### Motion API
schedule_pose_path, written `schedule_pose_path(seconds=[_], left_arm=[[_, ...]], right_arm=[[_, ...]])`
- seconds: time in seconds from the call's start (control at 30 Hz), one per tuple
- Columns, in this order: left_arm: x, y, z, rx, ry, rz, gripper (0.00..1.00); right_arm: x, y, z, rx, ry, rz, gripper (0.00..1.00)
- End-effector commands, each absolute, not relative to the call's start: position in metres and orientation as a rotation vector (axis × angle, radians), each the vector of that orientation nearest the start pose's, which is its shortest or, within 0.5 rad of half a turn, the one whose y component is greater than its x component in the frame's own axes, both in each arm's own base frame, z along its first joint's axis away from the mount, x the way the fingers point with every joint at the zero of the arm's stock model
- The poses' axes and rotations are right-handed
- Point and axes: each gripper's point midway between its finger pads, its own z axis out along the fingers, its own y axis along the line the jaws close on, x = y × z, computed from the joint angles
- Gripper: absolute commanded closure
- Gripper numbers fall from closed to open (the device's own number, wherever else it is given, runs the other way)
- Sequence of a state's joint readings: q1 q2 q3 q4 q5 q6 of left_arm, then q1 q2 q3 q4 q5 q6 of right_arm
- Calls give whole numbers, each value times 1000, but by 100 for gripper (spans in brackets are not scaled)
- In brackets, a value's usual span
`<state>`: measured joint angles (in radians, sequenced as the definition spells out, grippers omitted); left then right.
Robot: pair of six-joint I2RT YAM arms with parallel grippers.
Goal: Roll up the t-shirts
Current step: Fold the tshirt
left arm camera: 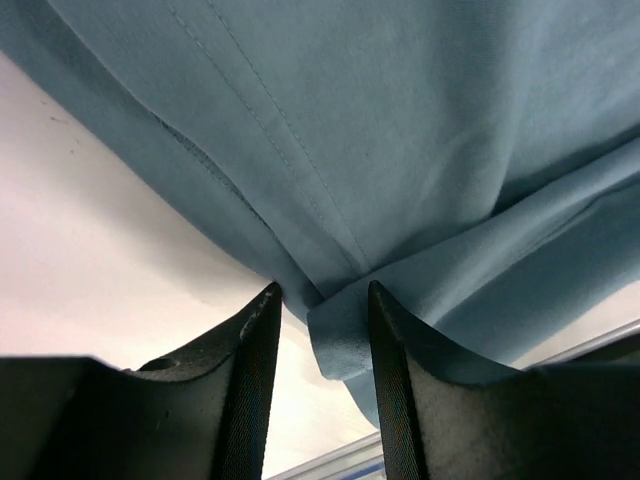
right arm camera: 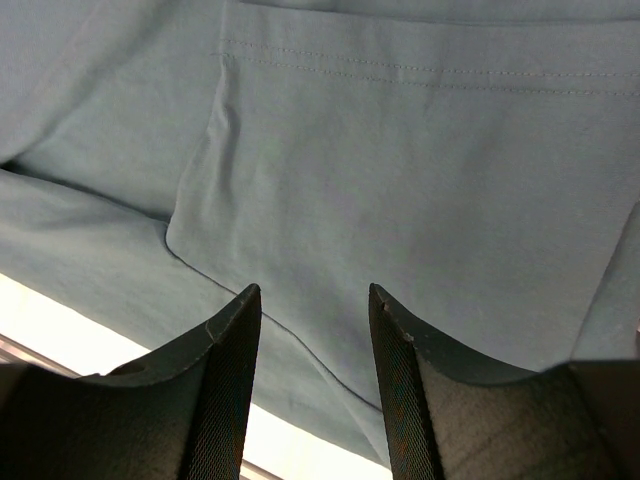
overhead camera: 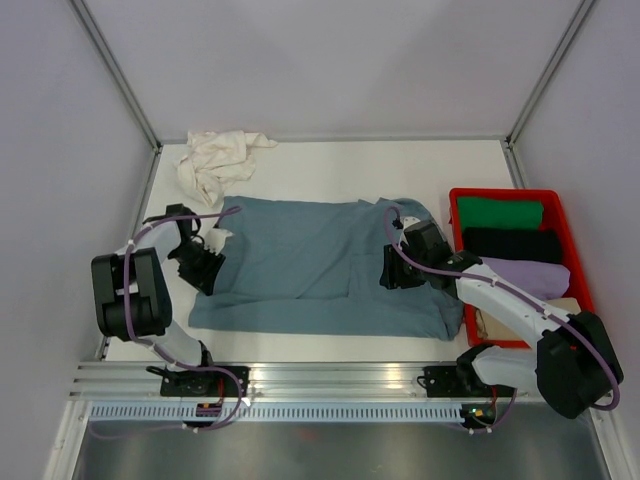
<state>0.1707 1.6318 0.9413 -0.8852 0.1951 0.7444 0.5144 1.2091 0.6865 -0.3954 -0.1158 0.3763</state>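
White table (overhead camera: 330,165), perhaps lilac-grey walls (overhead camera: 330,60), t-shirt (overhead camera: 300,265) spread

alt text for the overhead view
A blue-grey t-shirt lies spread on a white table, the left gripper at its left edge and the right gripper over its right side. A crumpled cream t-shirt lies behind it; a red crate of folded clothes stands right.

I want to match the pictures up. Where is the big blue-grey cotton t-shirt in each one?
Top external: the blue-grey cotton t-shirt lies spread flat across the middle.
Left wrist: it fills the top and right.
Right wrist: it fills almost everything.
Shared landmark: the white table, showing beside the shirt's edge in all three.
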Motion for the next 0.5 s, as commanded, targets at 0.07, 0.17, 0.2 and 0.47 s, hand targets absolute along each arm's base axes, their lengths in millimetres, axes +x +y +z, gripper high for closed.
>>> schedule_pose_path(seconds=[0.07, 0.17, 0.2, 0.47], left_arm=[[235, 20, 44, 809, 2861, -363, 53], [236, 19, 48, 793, 2849, -382, 49], [237, 20, 49, 782, 2847, -380, 48], [214, 23, 38, 801, 2943, -424, 46]], right_arm=[[238, 173, 73, -249, 2505, 499, 47], [236, 172, 70, -254, 2511, 497, 47], [235, 172, 69, -253, 2516, 498, 46], [234, 171, 65, -258, 2518, 493, 46]])
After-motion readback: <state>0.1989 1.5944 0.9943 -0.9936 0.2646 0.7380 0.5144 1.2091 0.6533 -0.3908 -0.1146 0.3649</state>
